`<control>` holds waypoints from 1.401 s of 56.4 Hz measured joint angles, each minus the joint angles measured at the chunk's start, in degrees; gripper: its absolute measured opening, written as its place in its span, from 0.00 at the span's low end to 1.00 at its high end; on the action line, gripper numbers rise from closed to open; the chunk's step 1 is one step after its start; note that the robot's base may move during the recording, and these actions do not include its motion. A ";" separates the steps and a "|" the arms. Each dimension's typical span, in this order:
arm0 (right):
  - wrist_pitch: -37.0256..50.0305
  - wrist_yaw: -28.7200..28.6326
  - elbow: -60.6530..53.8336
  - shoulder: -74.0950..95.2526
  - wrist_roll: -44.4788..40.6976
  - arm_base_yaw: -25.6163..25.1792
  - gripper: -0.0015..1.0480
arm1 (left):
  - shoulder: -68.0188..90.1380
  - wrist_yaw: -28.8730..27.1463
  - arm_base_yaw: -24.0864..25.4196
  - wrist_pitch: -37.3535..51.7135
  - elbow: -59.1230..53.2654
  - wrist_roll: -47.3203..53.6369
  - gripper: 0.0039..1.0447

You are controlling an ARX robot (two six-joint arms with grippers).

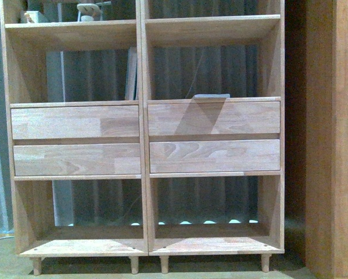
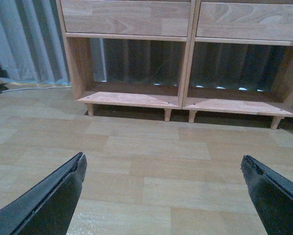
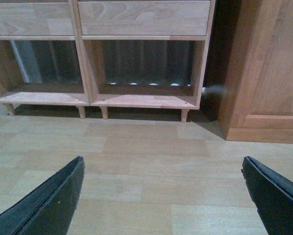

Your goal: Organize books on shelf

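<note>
A light-wood shelf (image 1: pixel 142 174) fills the front view, its four plain drawer fronts (image 1: pixel 75 122) stacked in pairs across the middle of the frame, with open compartments above and below them. In the compartment just above the left-hand drawers, left of centre in the frame, a thin pale book (image 1: pixel 131 72) stands upright against the central divider. Right of centre, a flat grey-blue book (image 1: pixel 211 96) lies on the board above the right-hand drawers, at its front edge; its cover cannot be made out. At the top left edge of the frame a small white object (image 1: pixel 92 9) sits on the highest visible board, cropped too closely to identify. The two bottom compartments hold nothing, and a grey curtain (image 1: pixel 208 70) shows through the open back. A darker reddish cabinet (image 1: pixel 330 139) stands beside the shelf along the right edge of the frame. Neither arm appears in the front view. In the left wrist view the left gripper (image 2: pixel 163 164) hangs over pale wood-plank floor (image 2: pixel 151 142) in front of the shelf's short legs, its black jaws spread wide with nothing between them. The right gripper (image 3: pixel 163 164), seen from its own wrist camera, is likewise spread wide and empty above the floor, facing the shelf's lower right compartment and the cabinet.
</note>
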 joint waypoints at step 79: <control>0.00 0.00 0.00 -0.02 0.00 0.00 0.93 | -0.02 0.04 0.00 0.00 0.00 0.00 0.94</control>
